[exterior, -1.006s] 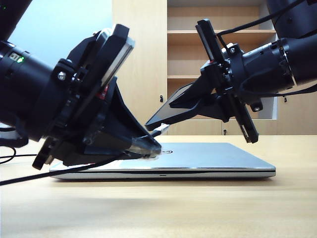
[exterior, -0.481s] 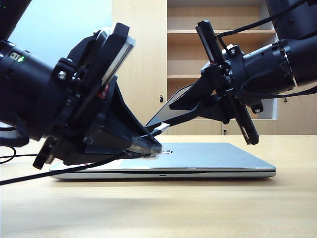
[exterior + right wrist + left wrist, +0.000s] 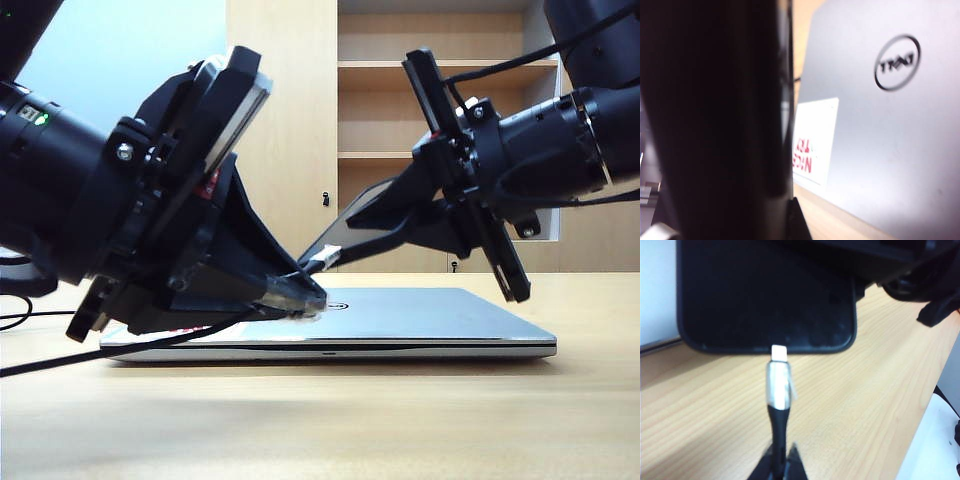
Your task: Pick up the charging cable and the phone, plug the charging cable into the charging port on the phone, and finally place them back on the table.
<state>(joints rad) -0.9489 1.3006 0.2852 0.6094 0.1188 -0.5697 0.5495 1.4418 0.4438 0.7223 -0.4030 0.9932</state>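
Lowered toward the plug since the earlier frame, the phone (image 3: 345, 225), rigid and slippery, is clamped by the right tool (image 3: 385, 215) above the laptop (image 3: 420, 320); the limp charging cable (image 3: 778, 415) is pinched behind its plug by the left tool (image 3: 779, 465).

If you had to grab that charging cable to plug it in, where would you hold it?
Probably on the black collar just behind the silver plug, from the rear, as the left gripper does: the stiff part aims the tip at the phone, which the right gripper holds.
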